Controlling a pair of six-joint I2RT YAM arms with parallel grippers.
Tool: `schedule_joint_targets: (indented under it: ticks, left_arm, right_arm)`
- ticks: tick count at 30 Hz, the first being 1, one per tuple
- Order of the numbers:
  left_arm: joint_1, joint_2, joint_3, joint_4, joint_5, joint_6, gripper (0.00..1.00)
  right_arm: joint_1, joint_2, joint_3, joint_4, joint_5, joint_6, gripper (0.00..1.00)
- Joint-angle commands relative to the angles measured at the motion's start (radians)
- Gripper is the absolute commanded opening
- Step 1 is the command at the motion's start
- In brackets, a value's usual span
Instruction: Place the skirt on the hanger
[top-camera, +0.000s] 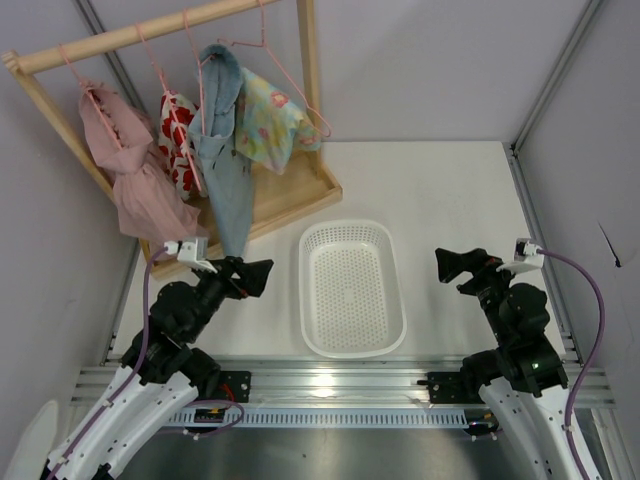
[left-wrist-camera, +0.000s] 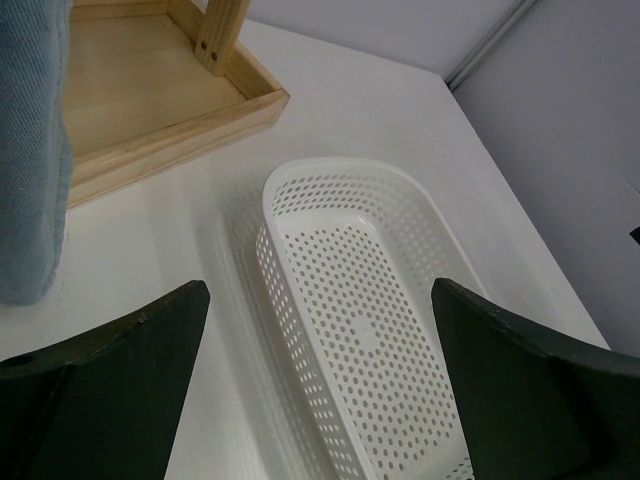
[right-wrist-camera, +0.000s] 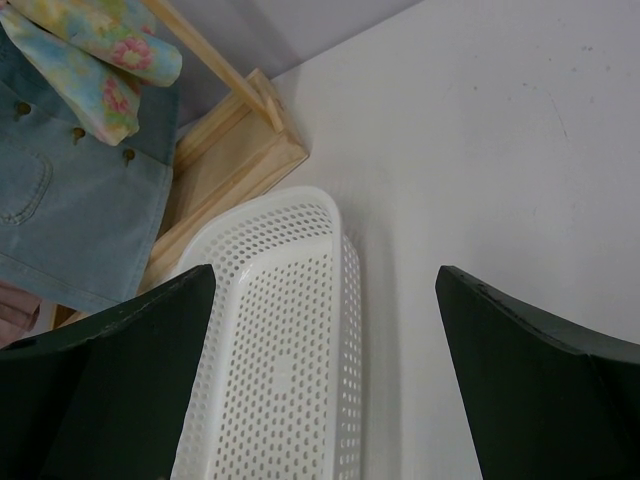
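Note:
The pale yellow and turquoise flowered skirt (top-camera: 268, 122) hangs on a thin pink wire hanger (top-camera: 300, 85) from the wooden rack bar at the back left. Its lower corner shows in the right wrist view (right-wrist-camera: 95, 50). My left gripper (top-camera: 257, 272) is open and empty, high over the table left of the white basket (top-camera: 352, 345). My right gripper (top-camera: 452, 264) is open and empty, to the right of the basket. Both wrist views show wide-apart fingers with nothing between them but the basket (left-wrist-camera: 300, 180) (right-wrist-camera: 300, 200) beyond.
On the wooden rack (top-camera: 150, 30) hang a pink garment (top-camera: 125, 165), a red-and-white garment (top-camera: 180, 140) and a blue denim garment (top-camera: 225, 165). The rack's wooden base tray (top-camera: 290, 195) lies behind the basket. Walls enclose the table at the back and right.

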Motion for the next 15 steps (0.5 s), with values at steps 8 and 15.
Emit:
schedule_joint_targets:
  ticks: [8,15]
  left_arm:
    - [0.007,0.016,0.028,0.008,-0.039,-0.014,0.99]
    - [0.007,0.022,0.032,0.003,-0.071,-0.024,0.99]
  right_arm:
    - [-0.001,0.027,0.031,0.035,0.014,0.008,0.99]
    - [-0.001,0.036,0.045,0.016,0.017,0.011,0.99]
